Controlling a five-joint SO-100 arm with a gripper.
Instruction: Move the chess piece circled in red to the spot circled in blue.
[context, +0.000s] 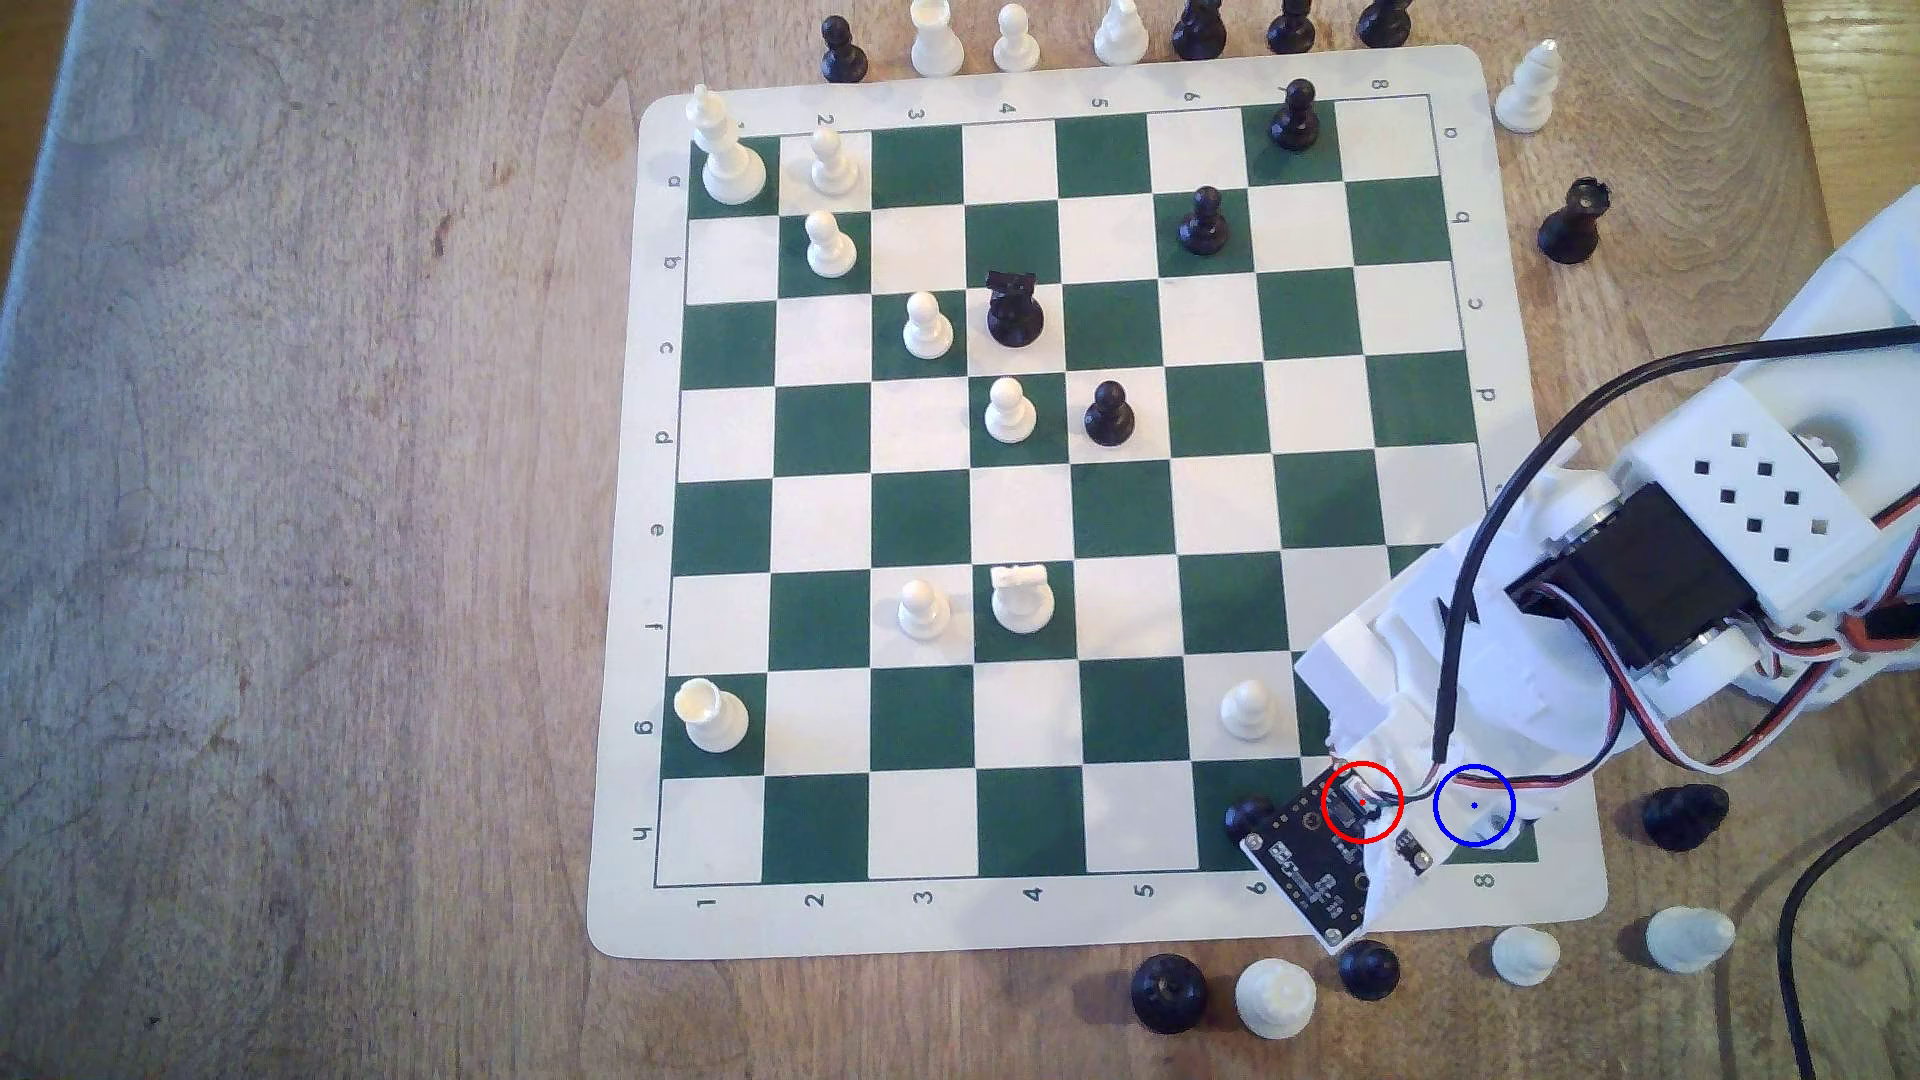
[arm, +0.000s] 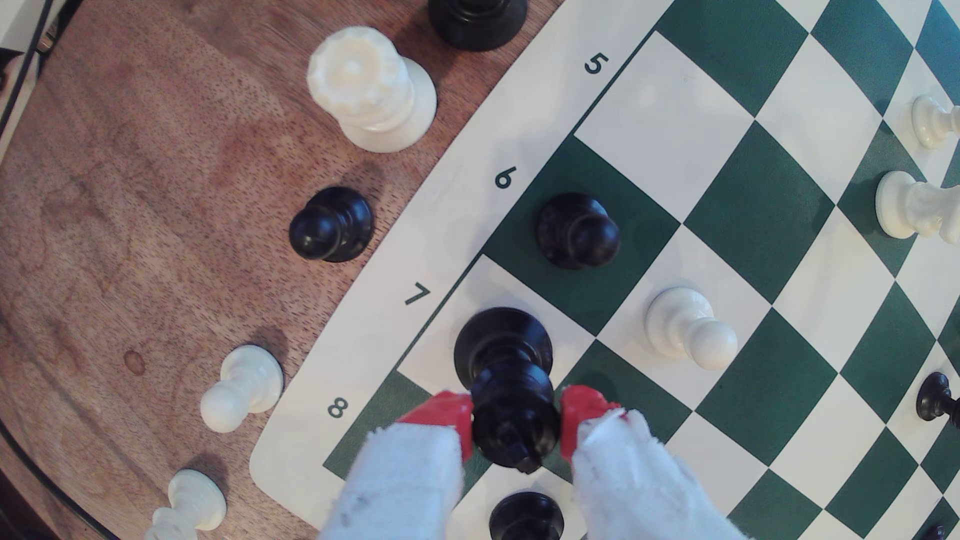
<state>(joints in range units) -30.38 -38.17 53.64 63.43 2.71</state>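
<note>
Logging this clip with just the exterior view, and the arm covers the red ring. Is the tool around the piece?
Observer: Yes. In the wrist view the tool has its red tips on either side of the piece, near its top. I cannot confirm contact.
Operator: Is the piece lifted?
Observer: No, its base looks seated on the white square by 7.
Operator: Is the spot free?
Observer: The visible part of the spot, by 8, is bare.

Bright even daylight; wrist view edges warped.
</note>
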